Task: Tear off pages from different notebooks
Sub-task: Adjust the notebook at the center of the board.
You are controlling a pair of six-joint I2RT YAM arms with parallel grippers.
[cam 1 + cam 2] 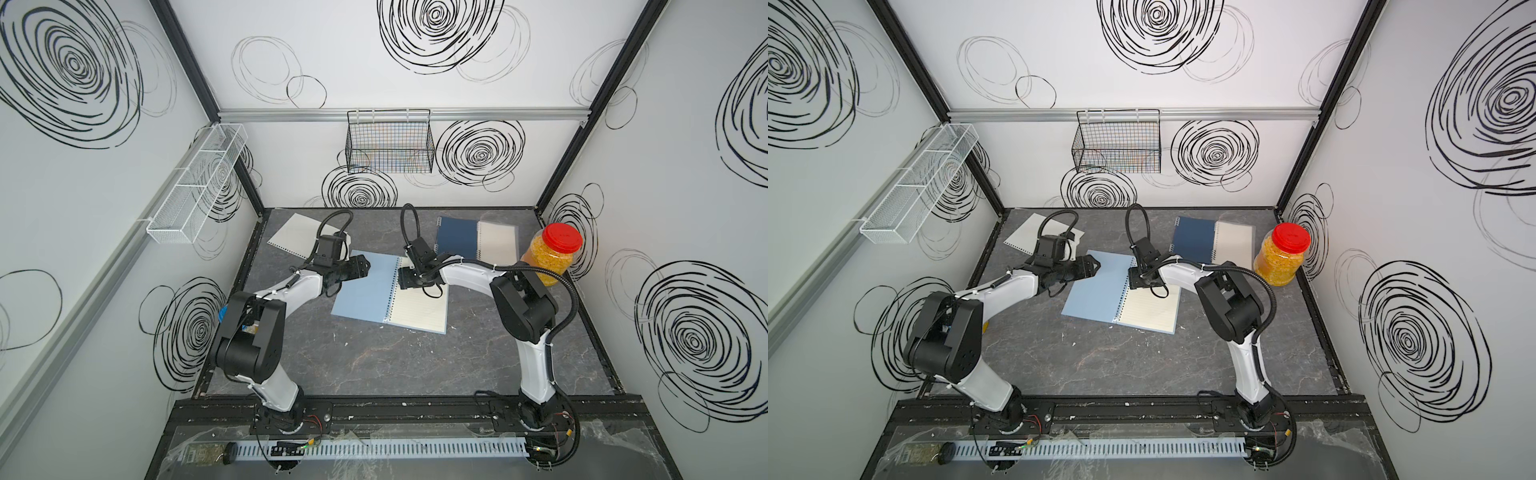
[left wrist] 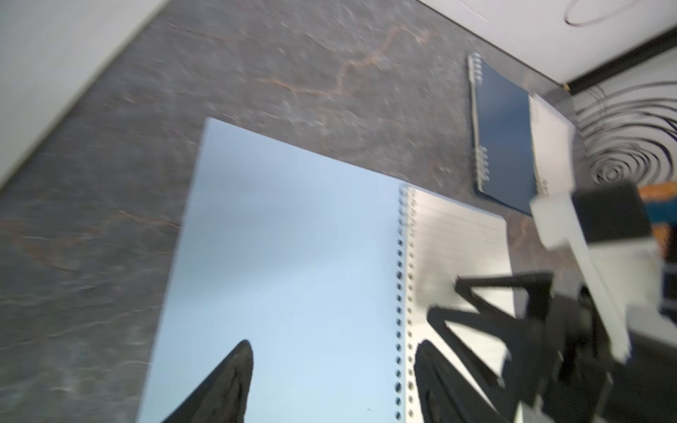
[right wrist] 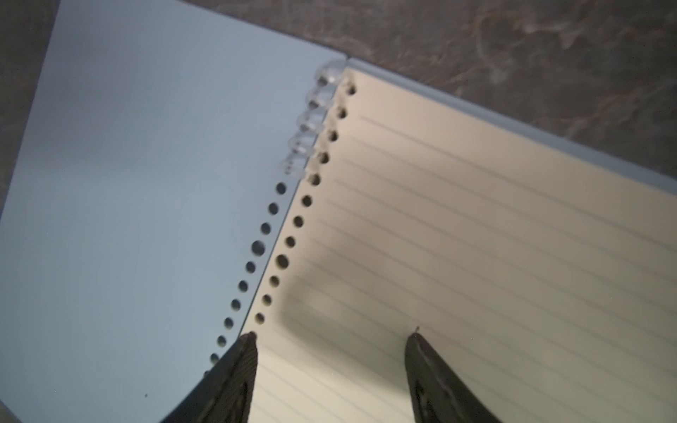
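The light blue notebook lies open mid-table, its cover (image 1: 365, 291) (image 2: 293, 274) folded to the left and a cream lined page (image 1: 419, 309) (image 3: 476, 256) facing up. My left gripper (image 2: 335, 344) (image 1: 361, 268) hangs open over the blue cover, holding nothing. My right gripper (image 3: 331, 335) (image 1: 405, 282) is open low over the lined page, with one fingertip (image 3: 249, 344) by the punched holes at the spine. The dark navy notebook (image 1: 457, 239) (image 2: 505, 139) lies closed at the back right, a cream punched sheet (image 1: 496, 241) overlapping its right side. Another pale punched sheet (image 1: 291, 237) lies at the back left.
A red-lidded jar of yellow contents (image 1: 548, 257) stands at the table's right edge. A black wire basket (image 1: 390, 143) hangs on the back wall and a white mesh shelf (image 1: 195, 187) on the left wall. Walls enclose the dark marbled table (image 1: 395, 361) on three sides.
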